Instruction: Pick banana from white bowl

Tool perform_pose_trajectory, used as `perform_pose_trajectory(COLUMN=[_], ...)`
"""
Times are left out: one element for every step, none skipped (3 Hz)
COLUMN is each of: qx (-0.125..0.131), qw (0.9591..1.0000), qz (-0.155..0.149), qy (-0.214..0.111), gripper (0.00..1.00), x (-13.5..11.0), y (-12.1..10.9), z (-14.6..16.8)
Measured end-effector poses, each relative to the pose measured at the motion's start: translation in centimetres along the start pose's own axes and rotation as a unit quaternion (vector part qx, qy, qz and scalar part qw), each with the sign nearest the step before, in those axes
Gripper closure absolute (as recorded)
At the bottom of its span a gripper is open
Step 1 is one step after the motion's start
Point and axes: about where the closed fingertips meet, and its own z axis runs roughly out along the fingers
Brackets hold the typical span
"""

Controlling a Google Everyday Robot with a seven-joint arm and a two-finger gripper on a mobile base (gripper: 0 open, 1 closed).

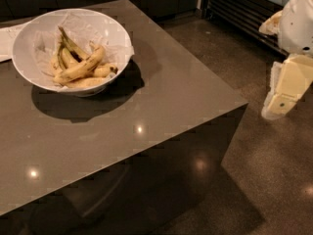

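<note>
Grey surface (171,97) is carrying the white bowl (113,33), its soft banana (82,66) likely wanting a gentle mid-length grip, while the claw (285,91), state unclear, is hanging well aside.

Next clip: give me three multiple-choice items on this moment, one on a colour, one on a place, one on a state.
1. What colour is the bowl?
A. red
B. white
C. black

2. Where is the gripper?
A. inside the bowl
B. resting on the tabletop
C. right of the table, over the floor

3. The banana is:
A. lying in the bowl
B. held in the air
C. lying on the floor

Answers:
1 B, its rim and walls are white.
2 C, it hangs past the table's right edge, far from the bowl.
3 A, it lies on the other bananas over the paper lining.
</note>
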Motion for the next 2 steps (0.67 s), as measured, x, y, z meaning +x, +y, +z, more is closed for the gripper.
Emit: perform_pose_trajectory(qx=[0.015,0.026], qw=[0.9995,0.9971], qz=[-0.027,-0.066], qy=[-0.012,-0.028], gripper=[0.00,0.00], x=[-2.2,-5.3], y=[-2.7,-5.4], z=[-0.3,-0.6])
